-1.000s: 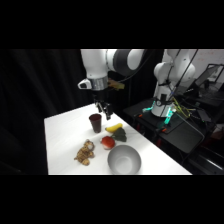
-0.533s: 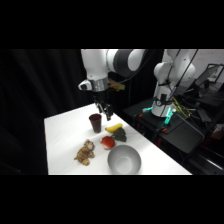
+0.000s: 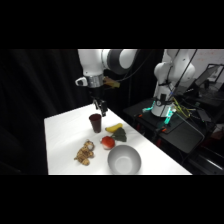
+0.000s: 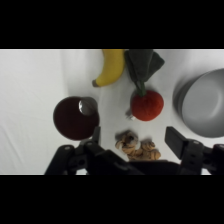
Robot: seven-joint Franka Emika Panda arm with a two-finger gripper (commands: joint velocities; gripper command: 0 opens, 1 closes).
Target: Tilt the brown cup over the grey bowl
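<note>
Wrist view only: my end effector [image 4: 132, 140] is released, fingers spread, one beside the brown cup [image 4: 75, 117]. Side view: I hang above the cup, grey bowl [image 3: 123, 159] well apart.

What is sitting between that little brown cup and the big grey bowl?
On the table, the red fruit lies between the brown cup and the grey bowl, with the banana beside it. Nothing visible stands between the gripper and the cup just below.

White arm [image 3: 95, 62] (grey joint), black fingers [image 4: 176, 140].
</note>
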